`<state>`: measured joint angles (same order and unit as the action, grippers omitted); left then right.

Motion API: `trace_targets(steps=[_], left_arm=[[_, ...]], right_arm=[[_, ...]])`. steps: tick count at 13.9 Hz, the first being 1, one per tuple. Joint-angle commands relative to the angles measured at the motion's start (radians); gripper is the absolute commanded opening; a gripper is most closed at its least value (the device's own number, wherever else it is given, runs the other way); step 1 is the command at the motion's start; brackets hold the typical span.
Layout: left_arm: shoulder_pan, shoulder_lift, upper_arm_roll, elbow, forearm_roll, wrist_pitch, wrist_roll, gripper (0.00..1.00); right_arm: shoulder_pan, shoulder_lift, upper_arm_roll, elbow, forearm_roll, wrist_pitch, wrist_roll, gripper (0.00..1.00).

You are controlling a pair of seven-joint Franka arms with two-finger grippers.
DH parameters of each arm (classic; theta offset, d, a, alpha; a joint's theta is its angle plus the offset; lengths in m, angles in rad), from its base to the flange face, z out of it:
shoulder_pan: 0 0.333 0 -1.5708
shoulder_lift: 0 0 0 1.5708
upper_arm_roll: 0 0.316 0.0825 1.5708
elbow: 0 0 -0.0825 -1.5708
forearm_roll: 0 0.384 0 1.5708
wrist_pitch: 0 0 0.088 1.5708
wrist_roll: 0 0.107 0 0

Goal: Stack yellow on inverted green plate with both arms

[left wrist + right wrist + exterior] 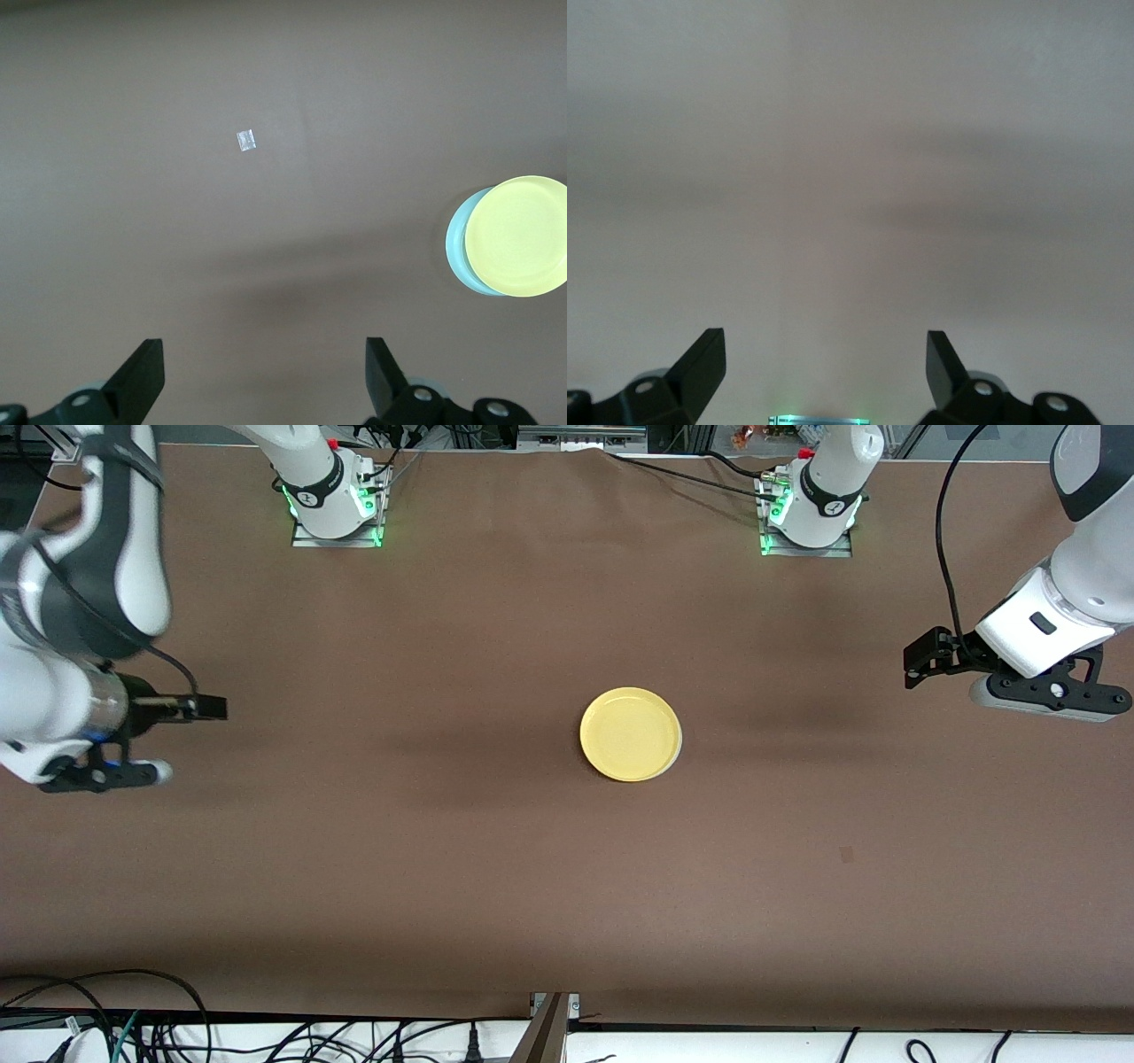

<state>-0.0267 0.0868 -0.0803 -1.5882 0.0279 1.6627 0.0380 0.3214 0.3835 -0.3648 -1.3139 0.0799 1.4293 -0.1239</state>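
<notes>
Yellow plate (630,733) is sitting on top of the green plate (459,243) mid-counter (496,868), the green one showing only as a pale sliver along one edge. Left gripper (264,376) is hanging over bare counter at its own end, jaws apart, holding nothing. Right gripper (825,367) is hovering likewise at its end (jaws apart too, empty). A small pale scrap (245,140) is lying on the counter.

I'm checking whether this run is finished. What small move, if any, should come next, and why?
Probably none beyond keeping both arms parked. The yellow plate already sits on the green plate, whose edge peeks out beneath it. The left gripper is open over bare table at its own end, and the right gripper is open at the other end, neither holding anything.
</notes>
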Motion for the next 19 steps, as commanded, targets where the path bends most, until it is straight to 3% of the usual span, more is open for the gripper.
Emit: trace_targets(steps=[1,7,9,10,19], left_arm=[[0.008,-0.001,-0.001,0.017,-0.020,-0.021,0.026,1.00],[0.008,0.004,0.001,0.020,-0.019,-0.012,0.034,1.00],[0.010,0.004,0.001,0.020,-0.019,-0.011,0.034,1.00],[0.010,0.004,0.001,0.020,-0.019,-0.011,0.034,1.00],[0.010,0.008,0.002,0.025,-0.019,-0.011,0.033,1.00]], right_arm=[[-0.103,-0.185,0.118,-0.108,-0.029,-0.015,-0.005,1.00],[-0.189,-0.396,0.167,-0.209,-0.054,-0.023,-0.003,1.00],[-0.193,-0.399,0.223,-0.215,-0.164,-0.035,-0.005,1.00],[-0.205,-0.399,0.239,-0.216,-0.172,-0.039,0.000,1.00],[-0.208,-0.365,0.208,-0.186,-0.095,-0.056,0.004,1.00]])
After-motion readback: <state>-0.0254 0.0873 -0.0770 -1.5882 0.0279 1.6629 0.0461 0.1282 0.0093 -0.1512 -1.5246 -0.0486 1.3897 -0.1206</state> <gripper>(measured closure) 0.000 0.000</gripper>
